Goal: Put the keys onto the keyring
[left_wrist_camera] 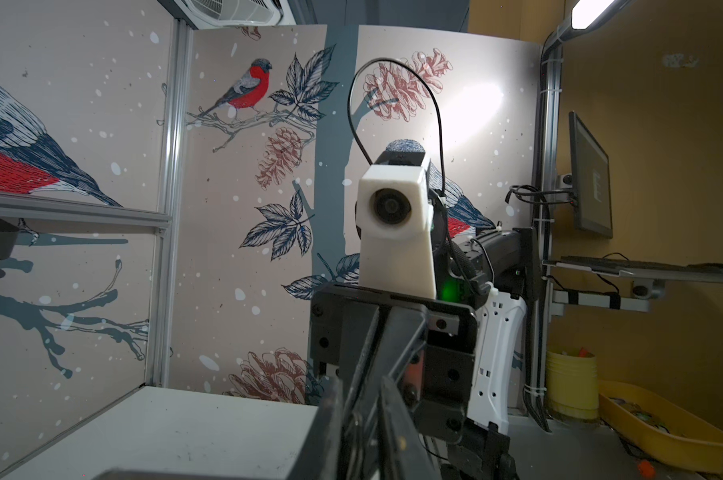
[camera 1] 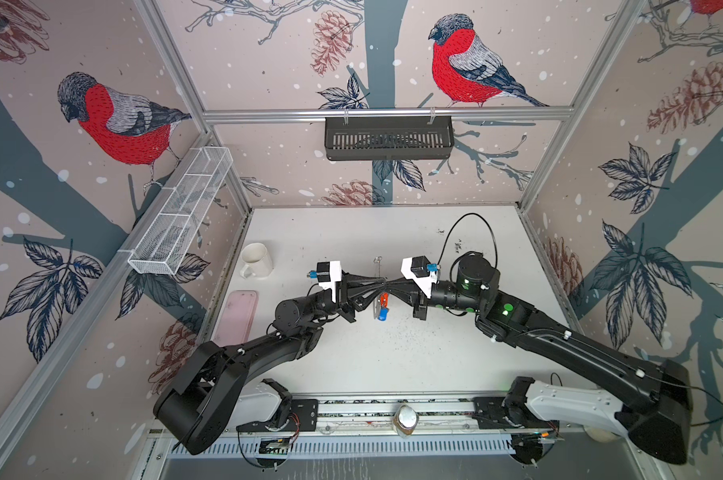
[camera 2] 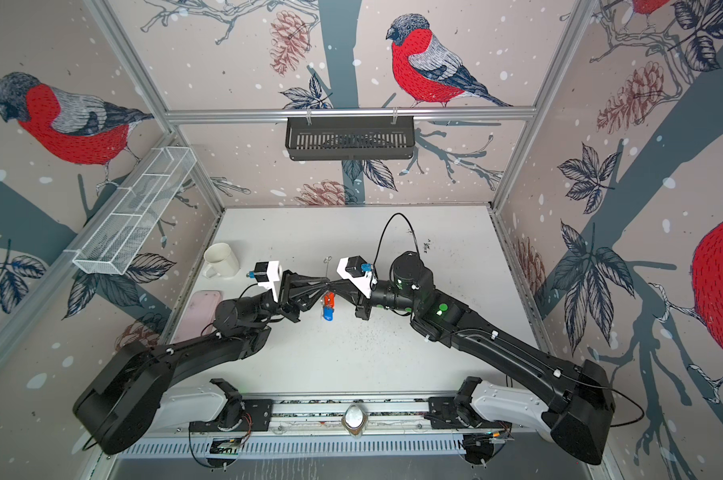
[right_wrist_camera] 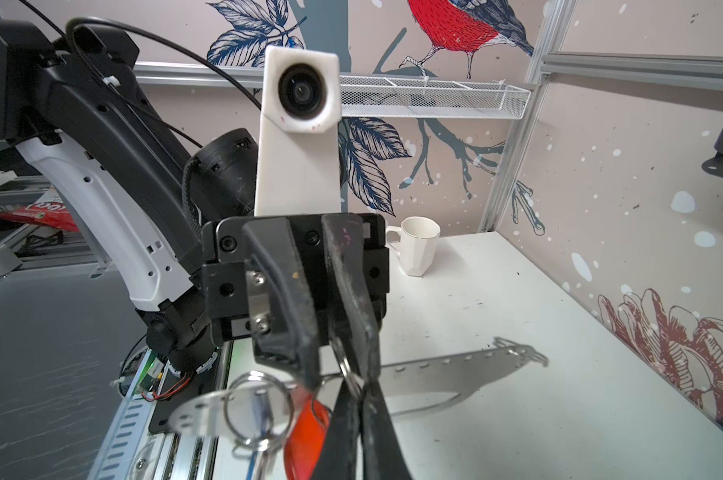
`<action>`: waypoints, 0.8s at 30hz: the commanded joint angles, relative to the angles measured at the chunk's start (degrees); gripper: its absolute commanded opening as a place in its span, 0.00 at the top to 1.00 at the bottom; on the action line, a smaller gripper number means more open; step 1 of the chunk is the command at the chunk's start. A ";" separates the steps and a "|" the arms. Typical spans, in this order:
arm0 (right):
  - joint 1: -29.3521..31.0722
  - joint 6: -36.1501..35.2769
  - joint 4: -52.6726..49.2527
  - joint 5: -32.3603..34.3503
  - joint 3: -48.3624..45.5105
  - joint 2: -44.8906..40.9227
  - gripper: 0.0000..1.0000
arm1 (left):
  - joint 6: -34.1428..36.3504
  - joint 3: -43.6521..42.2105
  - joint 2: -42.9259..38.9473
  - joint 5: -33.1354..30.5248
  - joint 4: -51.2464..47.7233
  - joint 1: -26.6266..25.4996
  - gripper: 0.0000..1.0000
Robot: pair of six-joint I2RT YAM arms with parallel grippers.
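The keyring [right_wrist_camera: 455,374] is held above the worktop [camera 1: 393,365] where both grippers meet, its long axis running front to back across their line. The right gripper [right_wrist_camera: 362,419] is pressed together at its edge. The left gripper [right_wrist_camera: 338,370] stands narrowly apart round a small ring, grip unclear. The keys [camera 1: 382,305] dangle beneath, their attachment hard to make out.

booth walls [camera 1: 268,62] covered in winter wallpaper: red-breasted bullfinches [camera 1: 463,62], pinecones, grey-blue branches, snow flecks. aluminium frame rails [camera 1: 268,114] at corners and across back. black slotted basket [camera 1: 389,139] hangs off back rail, white mesh shelf [camera 1: 185,212] along left wall. white tabletop [camera 1: 393,365], kinda scuffed and speckled. outside booth, left wrist view: ochre wall [left_wrist_camera: 663,124], ceiling strip light [left_wrist_camera: 592,12] on, monitor [left_wrist_camera: 590,174] on arm, keyboard shelf [left_wrist_camera: 642,268], yellow bucket [left_wrist_camera: 571,382], yellow tray [left_wrist_camera: 675,449].
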 commanded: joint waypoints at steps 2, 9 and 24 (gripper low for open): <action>-0.30 -1.53 -0.30 2.14 0.49 -0.91 1.00 | 0.64 0.49 -1.89 1.36 1.25 1.34 0.70; -0.94 -2.61 -2.31 3.77 0.57 -1.50 1.00 | 5.16 0.61 -7.56 0.24 -9.30 2.00 0.66; -1.47 -5.41 -7.12 6.71 1.86 -0.98 1.00 | 28.93 14.87 -22.20 -13.66 -73.80 1.69 0.66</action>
